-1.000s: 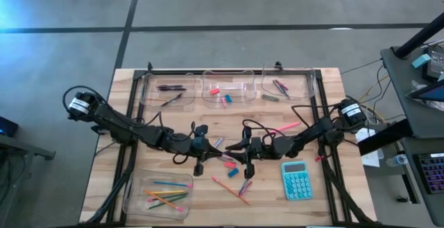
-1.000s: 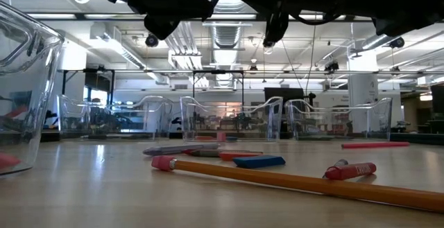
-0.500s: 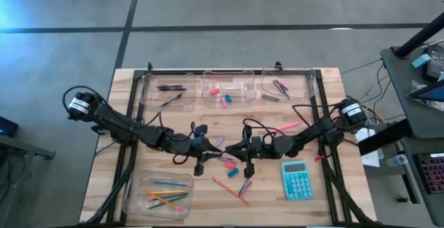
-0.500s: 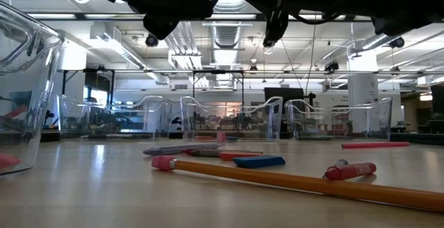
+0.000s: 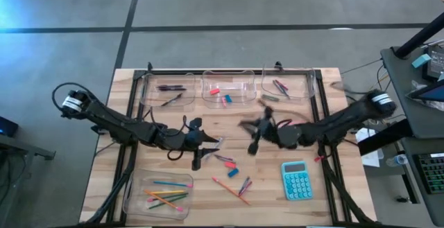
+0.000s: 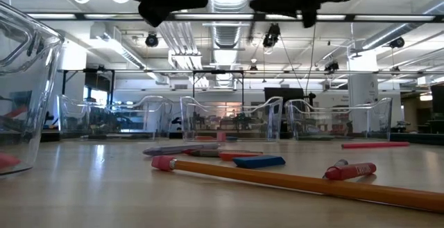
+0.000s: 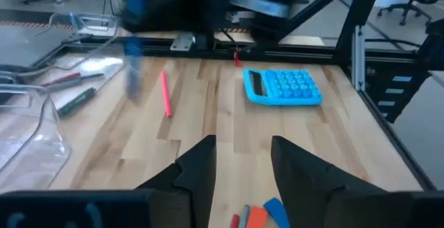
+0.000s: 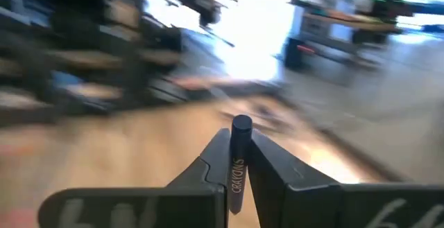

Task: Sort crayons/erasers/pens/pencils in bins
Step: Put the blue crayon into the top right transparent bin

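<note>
**Wooden tabletop, sorting station: contents at this moment**

Wooden tabletop, slatted, carrying four clear bins, loose sticks and a teal calculator. All places below are given from the calculator.

- Bins, far row: three stand side by side along the tabletop's far edge, beyond the calculator. Pen bin, farthest off to the left, holds dark pens. Eraser bin, the middle one, holds pink and blue erasers. Crayon bin, nearly straight beyond the calculator, holds short crayons.
- Pencil bin: well to the left of the calculator at the near edge, holding bright pencils in orange, green, blue and pink.
- Loose items: an orange pencil with a pink tip lies left of the calculator; a blue eraser and a short pair of sticks lie close by it. A pink pencil lies beyond the calculator. A grey-green crayon lies just inside the crayon bin.
- Right hand: raised above the tabletop, beyond and left of the calculator, fingers closed on a dark crayon with lettering along its side.
- Left hand: farther left of the calculator, over the loose items, fingers apart and holding nothing.
</note>
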### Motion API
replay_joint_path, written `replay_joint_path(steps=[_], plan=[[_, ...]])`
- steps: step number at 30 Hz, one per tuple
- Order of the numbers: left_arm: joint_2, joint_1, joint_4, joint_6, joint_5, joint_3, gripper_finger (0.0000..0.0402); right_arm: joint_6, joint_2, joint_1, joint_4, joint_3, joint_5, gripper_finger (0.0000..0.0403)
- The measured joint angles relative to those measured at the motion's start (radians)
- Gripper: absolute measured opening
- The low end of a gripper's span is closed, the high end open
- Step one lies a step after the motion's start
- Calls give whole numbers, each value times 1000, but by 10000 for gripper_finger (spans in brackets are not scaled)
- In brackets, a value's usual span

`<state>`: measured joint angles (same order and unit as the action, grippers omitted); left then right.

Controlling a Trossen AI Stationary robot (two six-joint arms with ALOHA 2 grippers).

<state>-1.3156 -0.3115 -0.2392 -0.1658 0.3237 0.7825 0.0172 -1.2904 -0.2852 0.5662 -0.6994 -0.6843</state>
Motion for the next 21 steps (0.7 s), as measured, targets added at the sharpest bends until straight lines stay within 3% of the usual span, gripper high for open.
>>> replay_joint_path(steps=[5, 10, 17, 21], plan=[[13, 0, -7, 28, 0, -3, 125, 148, 198, 112, -485, -1, -211, 27], [-12, 0, -90, 53, 0, -4, 125, 362, 298, 341, -881, 0, -202, 28], [-39, 0, -138, 74, 0, -4, 125, 319, 293, 628, -948, 0, -1, 28], [-43, 0, -141, 74, 0, -4, 125, 257, 256, 732, -958, 0, 32, 28]])
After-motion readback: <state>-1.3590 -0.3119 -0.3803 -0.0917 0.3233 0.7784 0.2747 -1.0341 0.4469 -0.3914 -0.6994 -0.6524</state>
